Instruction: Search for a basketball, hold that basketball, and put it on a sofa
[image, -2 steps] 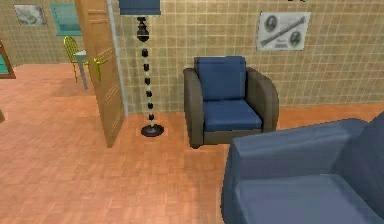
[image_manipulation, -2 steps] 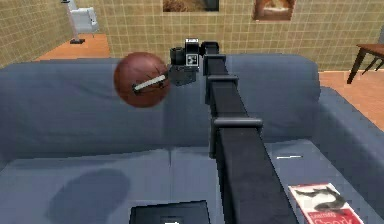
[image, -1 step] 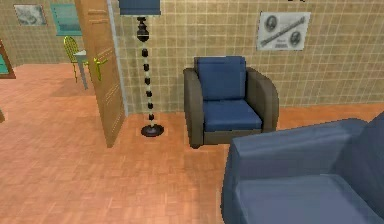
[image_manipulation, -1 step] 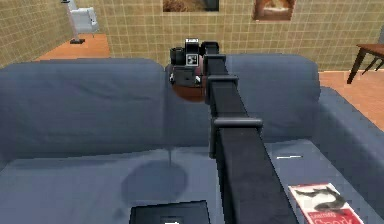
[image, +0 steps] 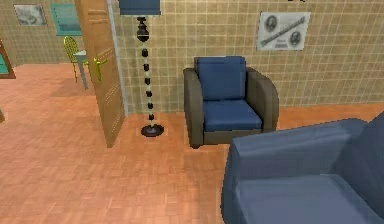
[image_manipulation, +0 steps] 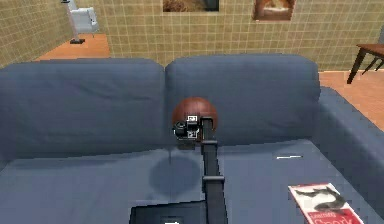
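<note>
Two of three steps look done: ball found and held, placing left
My gripper holds the basketball, which hangs at its far end over the blue sofa, its shadow on the seat beneath; finger spread I cannot tell. Only lowering it onto the seat remains, I judge

A round, reddish-brown basketball is in front of the backrest of the sofa, where its two back cushions meet, above the seat. The sofa is wide, dark blue and cushioned.
</note>
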